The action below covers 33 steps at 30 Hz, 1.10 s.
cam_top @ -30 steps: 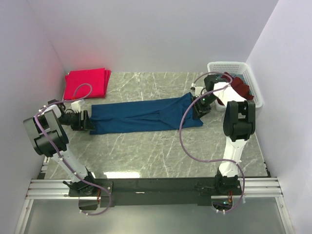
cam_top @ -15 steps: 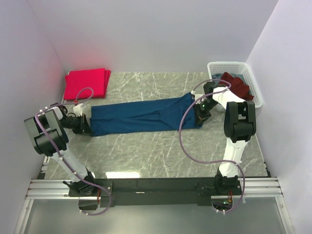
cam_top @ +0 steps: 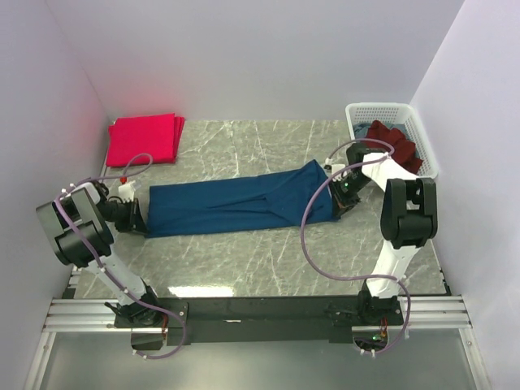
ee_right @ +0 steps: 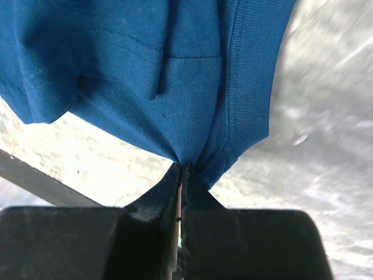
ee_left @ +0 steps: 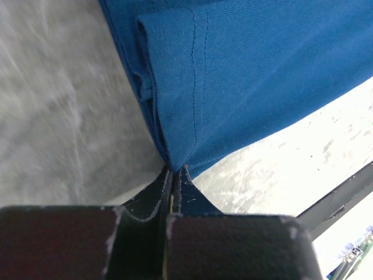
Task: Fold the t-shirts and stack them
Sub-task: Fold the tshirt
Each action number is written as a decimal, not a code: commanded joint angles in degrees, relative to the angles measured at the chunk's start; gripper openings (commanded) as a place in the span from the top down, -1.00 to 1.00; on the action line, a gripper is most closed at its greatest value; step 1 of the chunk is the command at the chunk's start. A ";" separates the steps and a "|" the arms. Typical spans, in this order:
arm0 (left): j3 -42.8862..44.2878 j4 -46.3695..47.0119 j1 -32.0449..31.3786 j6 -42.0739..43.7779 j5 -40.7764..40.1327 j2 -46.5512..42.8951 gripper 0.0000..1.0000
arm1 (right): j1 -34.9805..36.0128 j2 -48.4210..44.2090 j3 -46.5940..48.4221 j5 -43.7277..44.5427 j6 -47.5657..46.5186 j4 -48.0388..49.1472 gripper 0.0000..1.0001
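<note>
Navy t-shirt (cam_top: 236,203) dragged nearer, left fingers (ee_left: 145,198) pinching one end, right fingers (ee_right: 154,198) the other.

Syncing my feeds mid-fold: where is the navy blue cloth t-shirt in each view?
Top external: navy blue cloth t-shirt stretched across mid-frame.
Left wrist: upper right, hem pinched by left fingers.
Right wrist: upper frame, edge pinched by right fingers.
Shared landmark: grey marble tabletop.
</note>
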 commanded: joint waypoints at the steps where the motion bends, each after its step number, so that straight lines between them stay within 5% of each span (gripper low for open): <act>1: -1.84 -1.50 0.92 3.02 -3.98 -3.31 0.99 | -0.44 -4.49 -1.91 2.36 -1.94 -2.13 1.00; 11: -6.33 -2.38 1.01 6.27 -6.18 -5.42 0.91 | 2.19 -6.34 -8.51 0.60 -1.85 -1.69 0.95; 17: -5.11 -7.38 2.67 11.44 -3.99 -7.87 0.25 | 2.02 -7.03 -6.40 1.03 -2.55 -3.71 0.45; 22: 2.80 -15.82 2.94 20.24 10.82 -17.88 -0.28 | 1.67 -14.14 -3.77 0.34 -3.26 -4.67 0.24; 27: 2.30 -9.44 -8.46 19.39 22.90 -30.89 -0.43 | 2.63 -15.04 -1.57 -8.25 -0.36 -5.21 0.22; 31: -8.67 28.43 -32.65 -7.88 17.40 -42.14 -0.48 | 2.90 -10.48 -1.65 -11.18 2.98 -2.23 0.21; 33: -14.40 36.79 -42.01 -10.42 9.15 -45.23 -0.52 | 2.90 -8.02 -1.22 -10.74 4.73 -0.73 0.21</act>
